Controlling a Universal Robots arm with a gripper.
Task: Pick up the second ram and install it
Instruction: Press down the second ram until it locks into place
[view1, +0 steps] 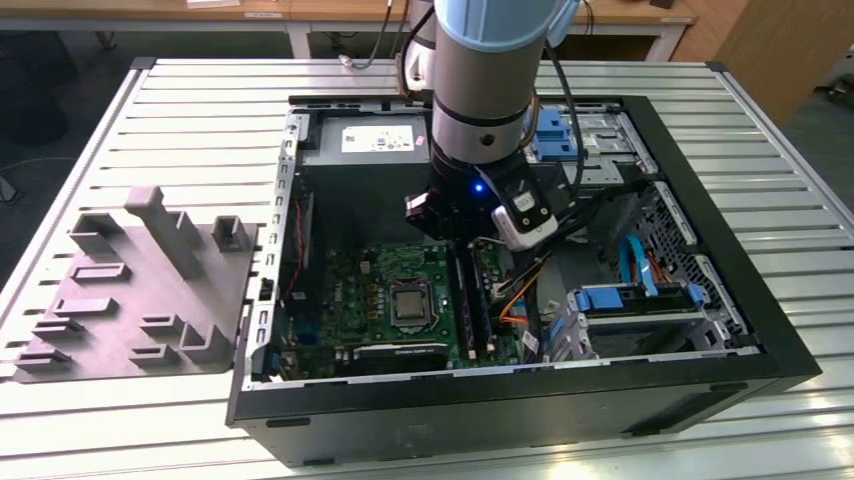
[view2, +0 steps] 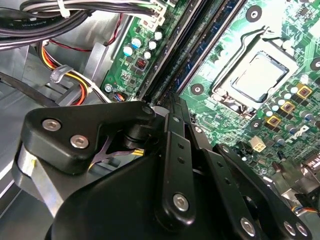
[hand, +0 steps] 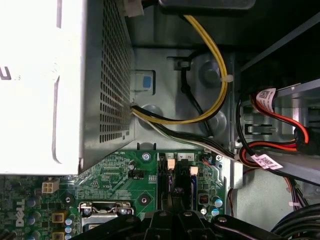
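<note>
My gripper (view1: 470, 238) hangs low inside the open computer case, over the far end of the black memory slots on the green motherboard (view1: 387, 270). In the second wrist view its fingers (view2: 172, 107) are drawn together, tips down on the slot line. A dark-blue stick, the second ram (view2: 214, 37), stands on edge in a slot and runs away from the fingertips. It shows as a dark strip (view1: 463, 292) in the exterior view. The stick's end is not pinched between the tips. The first wrist view has the fingertips (hand: 175, 194) just behind the slots' white latches (hand: 171, 163).
The grey power-supply box (view1: 367, 140) sits at the case's far side, trailing yellow and black cables (hand: 210, 105). The processor socket (view2: 257, 75) lies beside the slots. Blue drive brackets (view1: 641, 298) fill the exterior view's right. A grey fixture (view1: 134, 290) stands outside the case on the exterior view's left.
</note>
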